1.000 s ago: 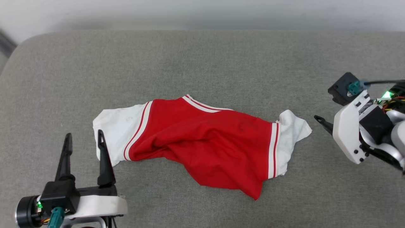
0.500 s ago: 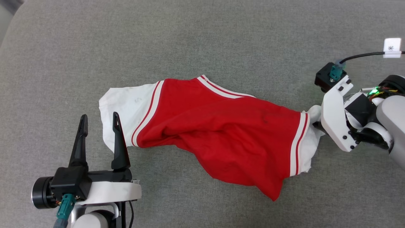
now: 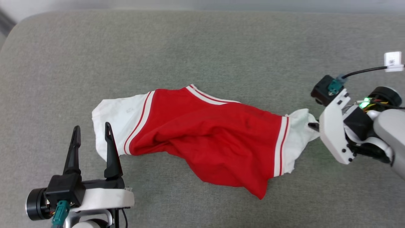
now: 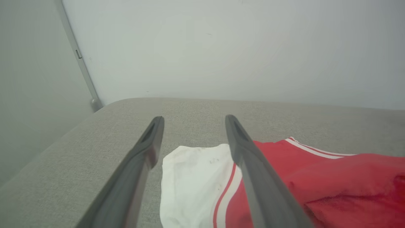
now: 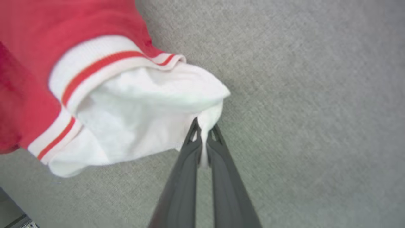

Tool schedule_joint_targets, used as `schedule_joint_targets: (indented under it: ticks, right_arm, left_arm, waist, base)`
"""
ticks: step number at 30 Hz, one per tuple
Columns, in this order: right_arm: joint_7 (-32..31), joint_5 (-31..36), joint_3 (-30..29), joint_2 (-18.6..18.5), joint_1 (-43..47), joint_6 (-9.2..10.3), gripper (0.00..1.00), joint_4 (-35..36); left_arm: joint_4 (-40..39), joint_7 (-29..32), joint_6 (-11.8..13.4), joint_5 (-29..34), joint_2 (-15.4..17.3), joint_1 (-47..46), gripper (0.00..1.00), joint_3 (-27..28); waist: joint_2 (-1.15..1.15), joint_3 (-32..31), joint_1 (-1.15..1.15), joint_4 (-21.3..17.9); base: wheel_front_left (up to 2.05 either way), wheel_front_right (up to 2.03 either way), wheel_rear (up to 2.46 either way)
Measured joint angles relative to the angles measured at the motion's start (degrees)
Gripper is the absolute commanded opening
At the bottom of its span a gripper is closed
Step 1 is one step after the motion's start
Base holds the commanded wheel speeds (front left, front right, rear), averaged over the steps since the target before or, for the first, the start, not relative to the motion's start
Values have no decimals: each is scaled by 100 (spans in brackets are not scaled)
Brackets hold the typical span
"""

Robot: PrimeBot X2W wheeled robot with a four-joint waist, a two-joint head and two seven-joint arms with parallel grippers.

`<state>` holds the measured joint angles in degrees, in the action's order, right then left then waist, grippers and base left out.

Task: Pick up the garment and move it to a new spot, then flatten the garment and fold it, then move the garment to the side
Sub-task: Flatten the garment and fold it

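Observation:
The garment (image 3: 208,139) is a red shirt with white short sleeves and red-white striped trim, lying crumpled, plain red side up, on the grey cushion (image 3: 202,47). My right gripper (image 3: 311,126) is shut on the edge of the garment's right white sleeve (image 5: 148,120), the cloth pinched between its dark fingertips (image 5: 193,136). My left gripper (image 3: 91,133) stands open at the lower left, its fingers (image 4: 152,142) hovering just beside and above the garment's left white sleeve (image 4: 193,180), with nothing between them.
The grey cushion has a rounded far left corner (image 3: 25,25) with a pale wall behind it (image 4: 221,47). A black cable with a white tag (image 3: 392,60) runs from my right wrist.
My right gripper has moved left from beside the garment onto its right sleeve and shut on it, bunching the sleeve. The head camera has shifted. My left gripper stays open.

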<state>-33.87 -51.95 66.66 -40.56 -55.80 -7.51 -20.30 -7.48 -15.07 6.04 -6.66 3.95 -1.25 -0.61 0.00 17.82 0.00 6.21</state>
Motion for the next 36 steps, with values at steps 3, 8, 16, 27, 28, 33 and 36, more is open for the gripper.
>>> schedule_joint_targets:
  ticks: [3,8,16,27,28,33,36]
  right_arm:
    - [229,-188,-104,-375,25,0,0,419]
    - [318,-746,-489,-1173,480,0,0,1145]
    - [153,-1220,-1099,-1942,1368,0,0,1088]
    - [10,-1082,-1436,-1106,2050,-4,0,-701]
    - [69,-1047,-1469,-1040,2072,-4,0,-779]
    - [597,-790,-1657,-827,2153,0,100,-922]
    - [966,-646,-1819,-808,2181,0,100,-732]
  left_arm:
    - [9,0,-49,8,-38,109,100,69]
    - [-15,0,-100,35,-71,226,100,135]
    - [-41,0,-198,80,-91,293,100,201]
    - [160,0,-294,137,-99,193,100,132]
    - [178,0,-293,137,-100,195,100,143]
    - [296,0,-289,141,-101,222,100,202]
    - [347,0,-322,157,-103,224,100,269]
  waist:
    - [0,-154,0,-156]
    - [0,-331,0,-380]
    - [0,-317,0,-515]
    - [0,-255,0,-350]
    - [0,-283,0,-348]
    - [0,-495,0,-385]
    - [0,-671,0,-415]
  base:
    - [0,0,0]
    - [0,0,0]
    - [0,0,0]
    - [0,0,0]
    - [0,0,0]
    - [0,0,0]
    - [0,0,0]
